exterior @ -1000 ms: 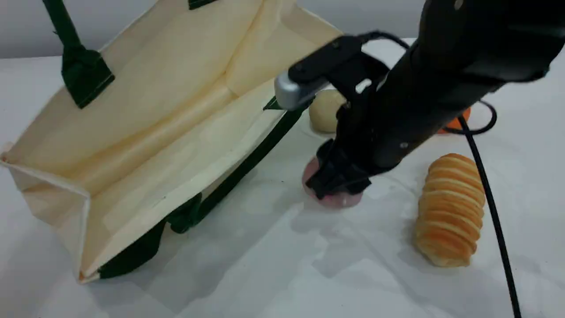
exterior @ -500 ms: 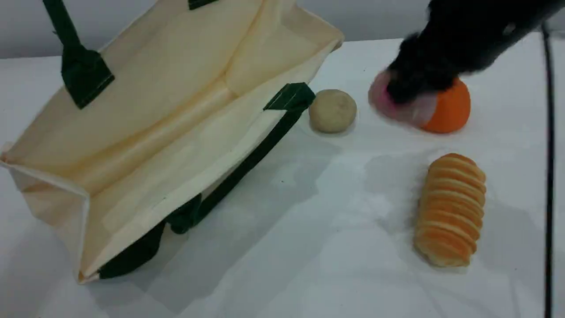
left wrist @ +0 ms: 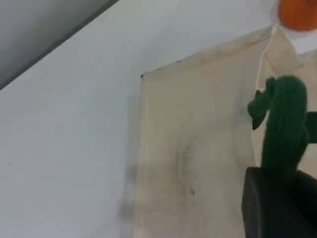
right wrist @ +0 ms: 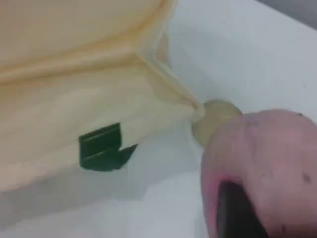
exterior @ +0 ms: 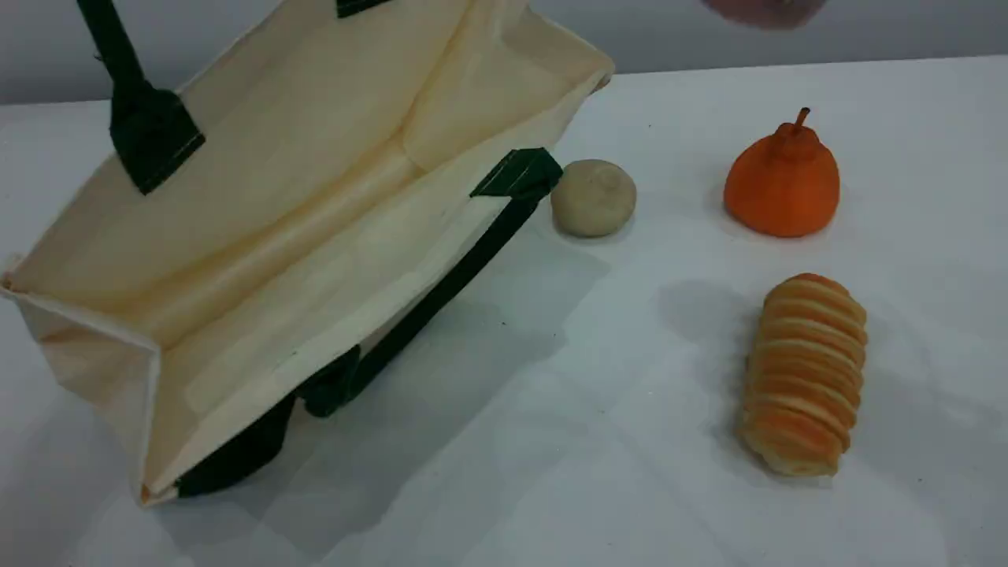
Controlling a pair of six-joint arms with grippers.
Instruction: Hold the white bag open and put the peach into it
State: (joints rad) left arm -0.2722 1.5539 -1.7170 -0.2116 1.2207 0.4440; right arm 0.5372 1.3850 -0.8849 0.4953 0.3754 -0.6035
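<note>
Peach (right wrist: 262, 163) is up off the worktop (exterior: 551, 441), pinched in the right pincer (right wrist: 237, 213); in the scene view only a pink blur of it shows at the top edge, upper right. Left pincer (left wrist: 277, 203) is pressed together on the green handle (left wrist: 285, 126) at the upper left of the scene view, holding the far wall of the white bag (exterior: 315, 205) up so the mouth gapes toward the lower right.

Risks: the grip looks to sit on one side of a round fruit, so it could roll out on a quick swing. If the handle slips or sags, the mouth may fold shut. A low approach could knock the beige ball (exterior: 593, 197), which lies just beside the bag's right corner and the lower strap (exterior: 465, 268).

Room: open worktop at centre frame, between the bag's lower rim and the ridged bread roll (exterior: 803, 374). Orange pear (exterior: 783, 185) stands well apart on the right. The wide mouth leaves the easiest way in from above.
</note>
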